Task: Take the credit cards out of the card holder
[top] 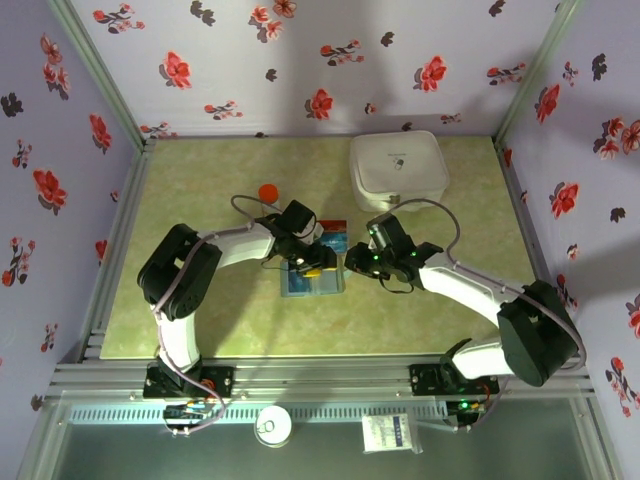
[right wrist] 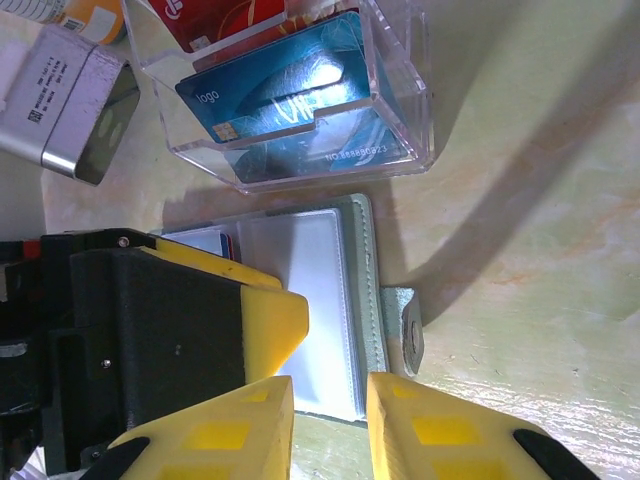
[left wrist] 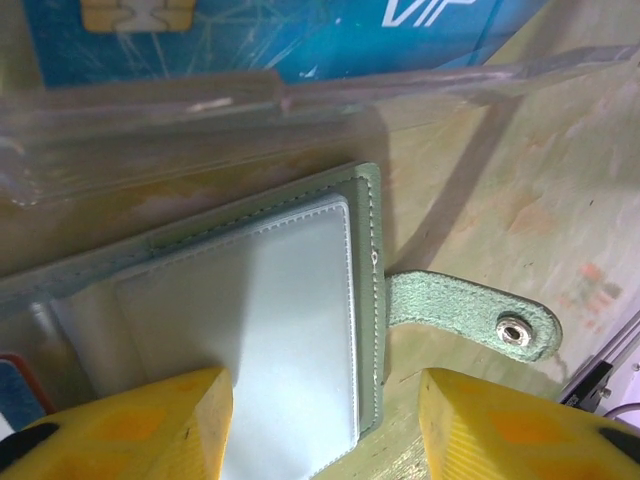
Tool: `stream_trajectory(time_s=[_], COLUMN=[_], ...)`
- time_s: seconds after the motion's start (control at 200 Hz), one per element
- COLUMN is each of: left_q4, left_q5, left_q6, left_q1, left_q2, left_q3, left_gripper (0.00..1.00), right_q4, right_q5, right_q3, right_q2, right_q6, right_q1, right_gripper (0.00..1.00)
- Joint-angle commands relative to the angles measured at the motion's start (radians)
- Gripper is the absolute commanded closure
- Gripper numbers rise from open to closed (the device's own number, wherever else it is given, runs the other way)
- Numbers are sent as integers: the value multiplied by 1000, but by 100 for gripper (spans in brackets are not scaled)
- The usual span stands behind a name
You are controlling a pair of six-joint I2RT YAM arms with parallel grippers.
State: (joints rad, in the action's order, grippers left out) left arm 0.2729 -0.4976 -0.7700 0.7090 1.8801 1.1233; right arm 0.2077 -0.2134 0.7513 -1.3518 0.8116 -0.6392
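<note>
Here the card holder [left wrist: 250, 320] lies right under the left pincer [left wrist: 322, 415], jaws apart and empty; whether the nearly closed right pincer [right wrist: 330, 400] grips its edge, I cannot tell.

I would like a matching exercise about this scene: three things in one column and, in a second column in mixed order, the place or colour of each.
Things:
1. white box
2. blue card
3. card holder

Descriptions:
a. stands in the clear tray
b. grey-green, with a snap strap
c. at the back of the table

Pairs: 1-c; 2-a; 3-b
</note>
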Motion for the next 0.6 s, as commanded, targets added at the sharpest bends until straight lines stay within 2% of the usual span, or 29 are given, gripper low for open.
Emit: stream_trajectory(time_s=[0.0,0.37,0.595], left_q4=[66,75,31], left_q5=[23,93,88], left_q6=[50,62,45], left_q1=[-3,-88,-147], left_q2=[-61,-252,-287], left_q3=[14,-153,-256], left_gripper=[48,54,62], right_q4=[-25,-77,-88], right_q5=[-19,-87,-107], right_q3=[4,106,178], right_q2=[-25,-182,-279], right_q6=[3,11,19], right_q1=[7,-44,-96], right_gripper=[74,76,76])
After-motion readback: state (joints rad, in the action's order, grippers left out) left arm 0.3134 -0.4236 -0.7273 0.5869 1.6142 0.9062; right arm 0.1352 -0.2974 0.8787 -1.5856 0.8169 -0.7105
